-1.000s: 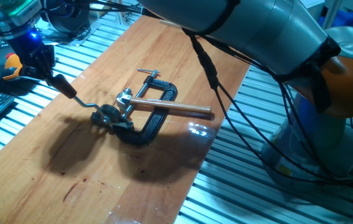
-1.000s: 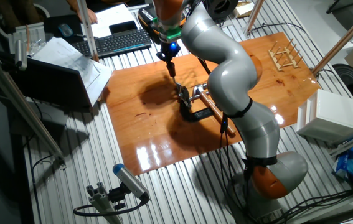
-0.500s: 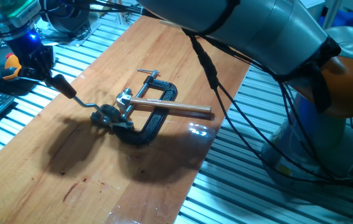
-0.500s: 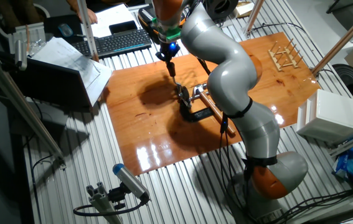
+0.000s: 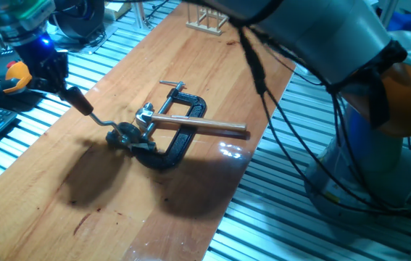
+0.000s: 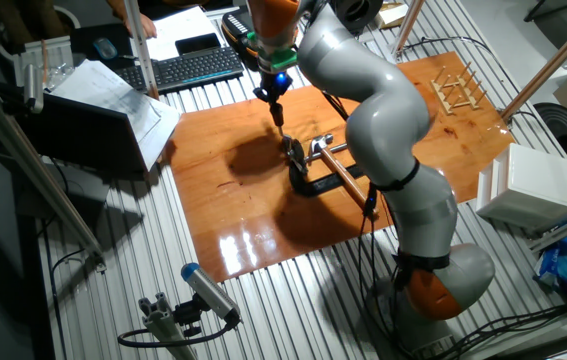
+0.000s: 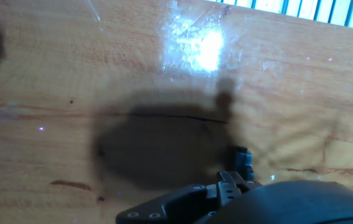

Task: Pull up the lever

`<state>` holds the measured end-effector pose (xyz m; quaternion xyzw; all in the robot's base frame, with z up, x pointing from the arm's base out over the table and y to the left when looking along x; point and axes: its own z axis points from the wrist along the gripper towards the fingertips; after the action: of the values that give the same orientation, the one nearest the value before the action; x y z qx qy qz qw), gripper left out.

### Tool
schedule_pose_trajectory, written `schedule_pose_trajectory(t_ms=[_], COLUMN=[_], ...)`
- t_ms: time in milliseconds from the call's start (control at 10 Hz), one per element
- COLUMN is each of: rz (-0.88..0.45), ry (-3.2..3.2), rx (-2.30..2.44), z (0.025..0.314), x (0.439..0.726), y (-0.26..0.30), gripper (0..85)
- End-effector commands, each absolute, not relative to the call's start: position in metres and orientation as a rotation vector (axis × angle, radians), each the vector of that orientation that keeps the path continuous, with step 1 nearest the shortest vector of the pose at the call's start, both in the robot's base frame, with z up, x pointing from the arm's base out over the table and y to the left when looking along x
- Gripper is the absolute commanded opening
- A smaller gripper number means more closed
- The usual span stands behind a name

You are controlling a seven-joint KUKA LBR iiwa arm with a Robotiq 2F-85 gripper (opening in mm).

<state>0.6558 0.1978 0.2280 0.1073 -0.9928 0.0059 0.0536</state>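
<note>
Black C-clamp (image 5: 180,138) lying flat mid-board on wooden board (image 5: 191,58), brown-handled hammer across it. Small wooden rack (image 6: 458,88) at far end. Black keyboard (image 6: 193,66) and loose papers (image 6: 113,95) off to left

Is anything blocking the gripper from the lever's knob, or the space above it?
Nothing visible does. The black gripper is already at the dark reddish-brown knob of the thin silver lever; the black C-clamp and hammer lie aside.
</note>
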Motion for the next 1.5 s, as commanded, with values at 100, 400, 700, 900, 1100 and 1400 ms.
schedule_pose_trajectory(t_ms=[100, 400, 700, 900, 1100, 1400], rz=[0.028, 0.028, 0.048, 0.063, 0.044, 0.041], ry=[-3.014, -3.006, -3.005, -3.009, -3.016, -3.014], rx=[0.354, 0.388, 0.407, 0.422, 0.407, 0.381], z=[0.228, 0.232, 0.234, 0.233, 0.232, 0.231], x=[0.653, 0.646, 0.638, 0.635, 0.635, 0.639], y=[0.195, 0.192, 0.193, 0.193, 0.194, 0.199], gripper=[0.0, 0.0, 0.0, 0.0, 0.0, 0.0])
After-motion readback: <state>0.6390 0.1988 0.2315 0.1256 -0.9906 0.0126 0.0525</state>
